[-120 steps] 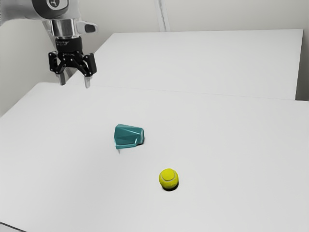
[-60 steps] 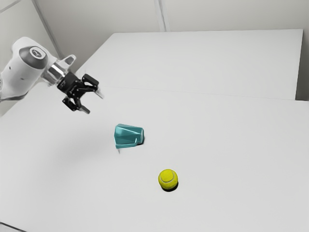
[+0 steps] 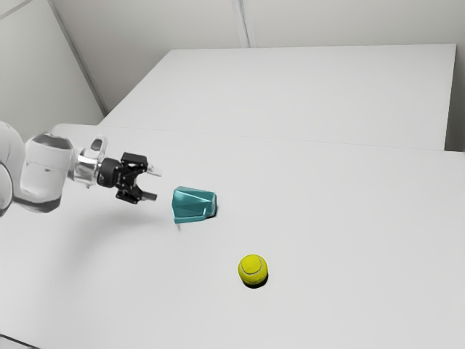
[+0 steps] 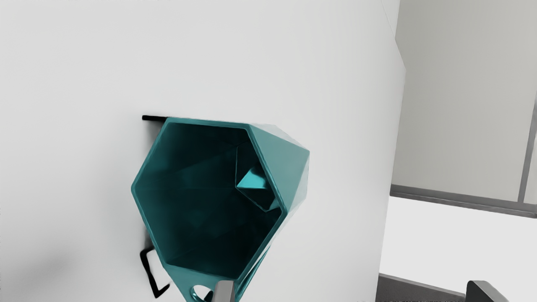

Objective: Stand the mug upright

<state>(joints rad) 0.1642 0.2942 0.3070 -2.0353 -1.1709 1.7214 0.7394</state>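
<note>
While your claw (image 3: 155,185) stands open, the empty teal mug (image 3: 195,204) lies lengthwise on the worktop (image 3: 341,233), mouth facing the claw.

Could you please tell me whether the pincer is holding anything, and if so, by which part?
Nothing is held: the pincer is open, and the teal faceted mug lies on its side ahead of it.

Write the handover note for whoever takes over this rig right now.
Gripper: open and empty, fingers apart, facing the mug's mouth.
Mug: teal, lying on its side on the table, mouth toward the gripper.
Ball: on the table, apart from the mug.
Done: gripper brought near the mug.
Left: grasp the mug, set it upright, release.
</note>
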